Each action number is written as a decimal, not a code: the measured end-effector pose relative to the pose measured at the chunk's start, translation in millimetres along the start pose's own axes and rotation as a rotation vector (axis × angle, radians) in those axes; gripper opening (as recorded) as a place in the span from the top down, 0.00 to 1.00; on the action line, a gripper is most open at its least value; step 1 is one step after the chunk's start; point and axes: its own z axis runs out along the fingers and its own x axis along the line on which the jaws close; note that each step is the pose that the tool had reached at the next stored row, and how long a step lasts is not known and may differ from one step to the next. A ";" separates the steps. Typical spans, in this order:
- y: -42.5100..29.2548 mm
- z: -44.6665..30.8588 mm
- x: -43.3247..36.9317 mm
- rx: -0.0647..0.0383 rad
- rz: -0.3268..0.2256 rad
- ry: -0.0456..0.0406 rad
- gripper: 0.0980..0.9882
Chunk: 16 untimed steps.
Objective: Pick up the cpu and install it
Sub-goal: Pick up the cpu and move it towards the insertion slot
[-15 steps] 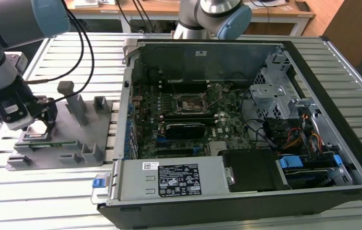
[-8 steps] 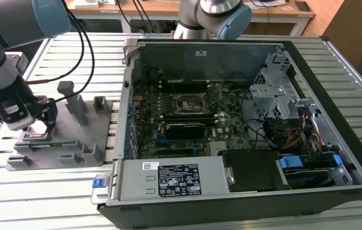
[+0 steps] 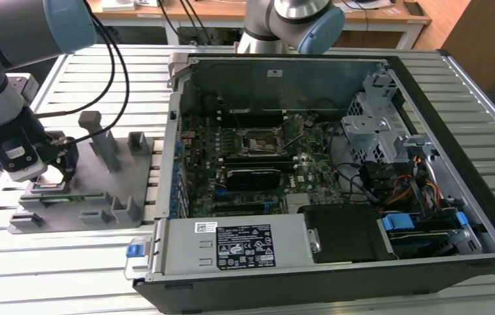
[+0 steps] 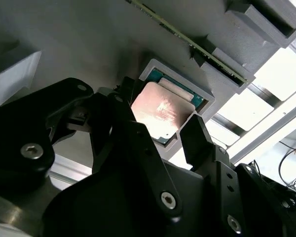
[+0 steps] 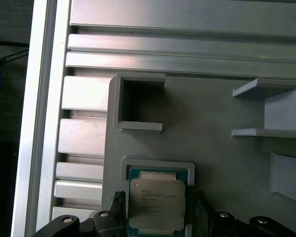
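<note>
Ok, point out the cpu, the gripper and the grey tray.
cpu [image 5: 155, 205]: first wrist view, on its metal top.
gripper [image 4: 157, 114]: second wrist view, midway between its fingertips.
tray [image 5: 212, 143]: first wrist view, on a bare flat part.

cpu [image 5: 155, 205] apparently within fixture pocket [image 5: 158, 165]

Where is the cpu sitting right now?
The cpu lies in its pocket in the grey fixture tray, at the exterior view's left of the computer case, with the open gripper straddling it.

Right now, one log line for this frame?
gripper: open, straddling cpu | cpu: flat in gray fixture pocket | grasp: not yet closed
</note>
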 end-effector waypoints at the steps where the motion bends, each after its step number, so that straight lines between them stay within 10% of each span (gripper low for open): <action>1: 0.0 0.0 0.0 0.000 0.001 0.0000 0.37; 16: 0.0 -0.4 -0.2 0.000 0.010 -0.0005 0.50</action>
